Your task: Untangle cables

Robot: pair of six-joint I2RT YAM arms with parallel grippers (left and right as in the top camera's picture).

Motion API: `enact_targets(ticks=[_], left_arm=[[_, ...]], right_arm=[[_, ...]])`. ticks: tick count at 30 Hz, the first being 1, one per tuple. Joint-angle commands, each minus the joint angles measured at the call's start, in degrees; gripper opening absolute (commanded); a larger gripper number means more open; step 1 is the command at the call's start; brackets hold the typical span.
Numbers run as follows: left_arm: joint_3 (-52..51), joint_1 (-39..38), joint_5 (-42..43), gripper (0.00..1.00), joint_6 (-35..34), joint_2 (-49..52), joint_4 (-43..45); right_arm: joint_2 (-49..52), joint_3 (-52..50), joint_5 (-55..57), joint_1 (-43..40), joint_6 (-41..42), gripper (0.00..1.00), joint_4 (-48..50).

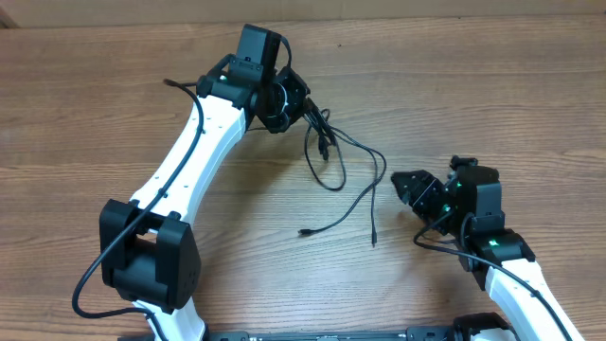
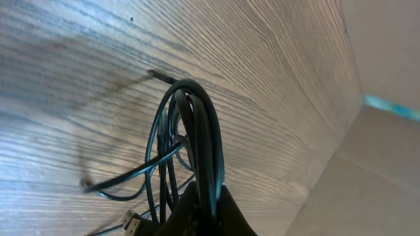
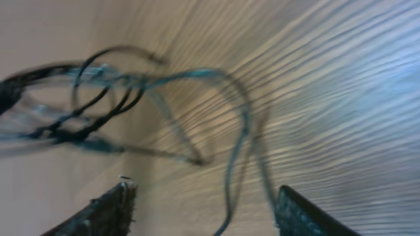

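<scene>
Bunched in the shut left hand [image 1: 284, 99], at the far middle of the desk [image 1: 473, 85]: thin black cables [image 1: 327, 152]. Loop up out of its tips, then trail in loose curves toward the right hand [image 1: 402, 182], ending in small plugs near it. Spread wide, that hand, gripping nothing.

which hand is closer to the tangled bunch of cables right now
Left. The left hand is shut on the bunched cables. The right hand stands open to the side, apart from the bunch, with only loose strands trailing toward it.
</scene>
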Motion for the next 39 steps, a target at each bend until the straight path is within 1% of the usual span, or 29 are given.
enact_targets(ticks=[1,3,4,5,6,9,12,15,17,19,22,26,29,33,37,39], left_arm=[[1.8,0.1,1.3,0.04,-7.8,-2.2,0.2],[1.8,0.0,3.4,0.04,-12.5,-2.2,0.3],[1.8,0.0,4.0,0.04,-15.3,-2.2,0.3],[1.8,0.0,4.5,0.04,-16.6,-2.2,0.2],[1.8,-0.1,6.3,0.04,-20.1,-2.2,0.3],[1.8,-0.6,9.5,0.04,-24.7,-2.2,0.3],[1.8,-1.1,10.6,0.04,-27.5,-2.2,0.3],[1.8,-1.5,11.4,0.04,-29.4,-2.2,0.3],[1.8,-1.7,13.7,0.04,-31.3,-2.2,0.3],[1.8,-1.8,16.3,0.04,-33.0,-2.2,0.3],[1.8,-1.8,20.4,0.04,-33.7,-2.2,0.3],[1.8,-1.9,24.9,0.04,-33.6,-2.2,0.2],[1.8,-2.1,27.8,0.04,-33.7,-2.2,0.1],[1.8,-2.8,30.3,0.04,-33.7,-2.2,0.1],[1.8,-3.7,30.4,0.04,-34.9,-2.2,0.6],[1.8,-4.0,30.3,0.04,-35.2,-2.2,1.0]], right_arm=[[-0.3,1.1,-8.4,0.0,-0.3,0.71,0.6],[-0.3,1.1,-10.5,0.0,0.4,0.72,0.6],[-0.3,1.1,-12.2,0.0,2.0,0.71,0.6],[-0.3,1.1,-13.0,0.0,3.0,0.71,0.6],[-0.3,1.1,-14.8,0.0,4.6,0.71,0.7],[-0.3,1.1,-14.8,0.8,3.5,0.71,1.4],[-0.3,1.0,-14.4,2.9,-4.3,0.71,5.1],[-0.3,1.0,-13.7,6.3,-11.6,0.73,11.1],[-0.3,1.0,-10.3,9.1,-14.6,0.76,14.1],[-0.2,1.0,-4.1,12.2,-17.2,0.77,16.0],[-0.2,1.0,8.0,16.9,-21.7,0.76,17.0],[-0.2,1.0,17.3,20.3,-24.5,0.71,18.6],[0.3,1.0,19.7,20.4,-24.5,0.70,19.4],[3.3,1.0,20.1,20.7,-24.5,0.69,22.1],[8.2,1.0,20.1,21.1,-24.4,0.64,25.5],[10.5,1.0,20.0,21.2,-24.4,0.60,27.4]])
